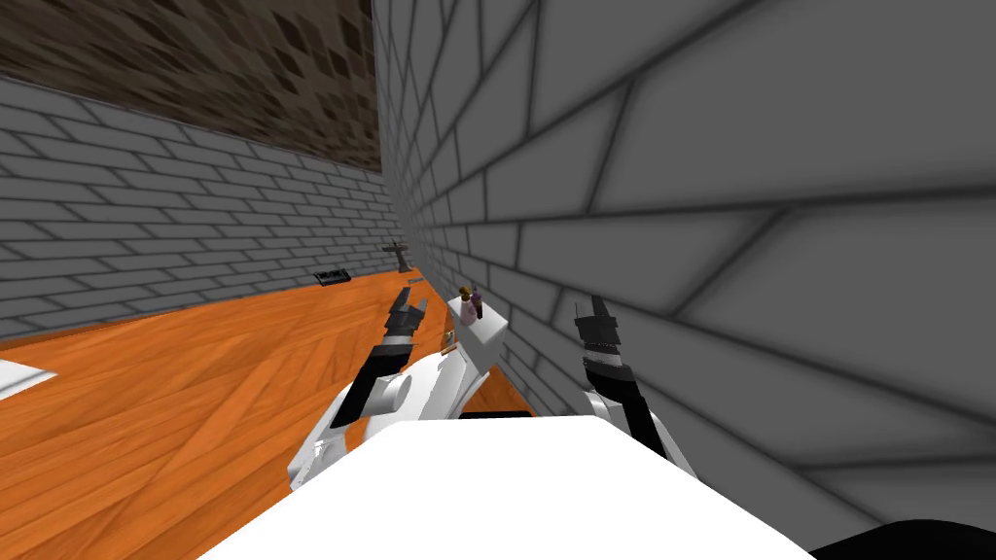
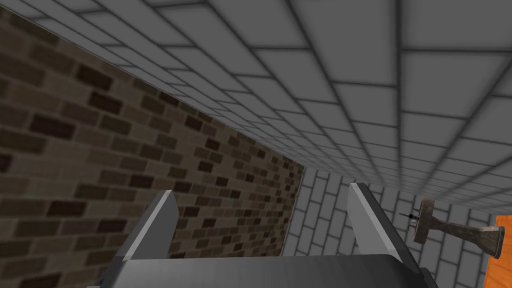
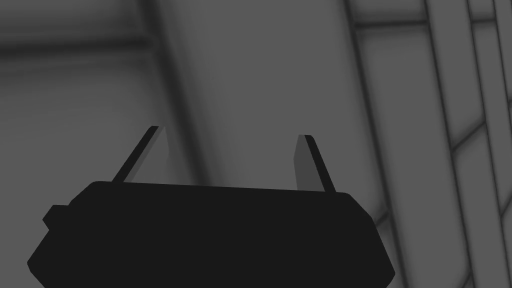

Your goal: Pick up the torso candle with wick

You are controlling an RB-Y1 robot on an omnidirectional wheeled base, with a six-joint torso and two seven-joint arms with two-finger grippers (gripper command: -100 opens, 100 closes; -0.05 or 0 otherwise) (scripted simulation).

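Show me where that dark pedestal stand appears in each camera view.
Head view: dark pedestal stand far ahead, at the corner where walls meet.
Left wrist view: stand just outside left gripper's fingers, foot on orange floor.
Right wrist view: camera faces grey brick wall.
Shared landmark: that grey brick wall.

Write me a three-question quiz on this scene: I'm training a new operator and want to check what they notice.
1. True or false: the left gripper is shut on the candle.
2. Multiple choice: the candle stands on A) the orange floor, B) a white block beside the grey brick wall, C) a round table.
3. Short answer: on the right gripper, are the fingers open or shut?

Key
1. False: its fingers stand apart with nothing between them.
2. B.
3. Open.
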